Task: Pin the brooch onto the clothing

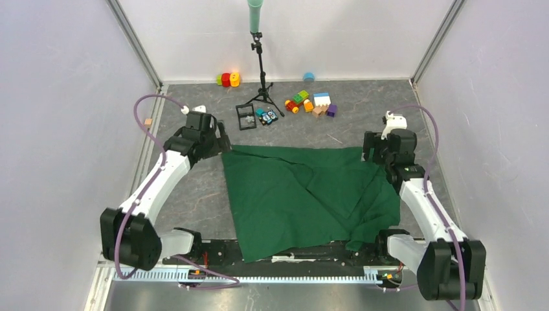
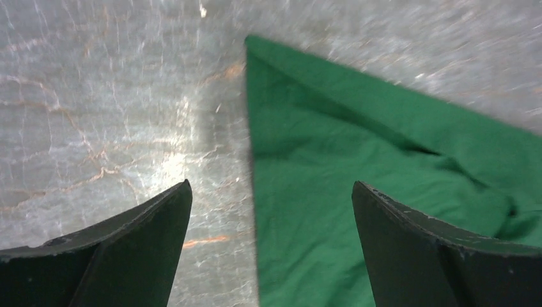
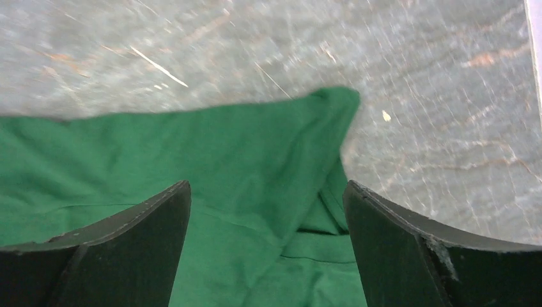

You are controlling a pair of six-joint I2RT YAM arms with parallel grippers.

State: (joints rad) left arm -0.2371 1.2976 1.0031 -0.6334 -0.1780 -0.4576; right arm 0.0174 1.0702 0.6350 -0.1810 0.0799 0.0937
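The dark green T-shirt (image 1: 304,194) lies spread and creased on the grey table. Its near edge hangs over the arm bases. My left gripper (image 1: 221,140) hovers open and empty over the shirt's far left corner. In the left wrist view (image 2: 271,185) the shirt's edge (image 2: 358,166) runs between the fingers. My right gripper (image 1: 371,151) hovers open and empty over the far right corner. In the right wrist view (image 3: 267,184) the folded fabric (image 3: 243,166) lies below it. A small pale speck in the black tray (image 1: 245,117) may be the brooch; it is too small to tell.
A black tripod (image 1: 261,71) stands at the back middle. Coloured toy blocks (image 1: 309,102) lie behind the shirt and more blocks (image 1: 227,79) by the back wall. A small blue cap (image 1: 309,76) sits there too. White walls close in the sides.
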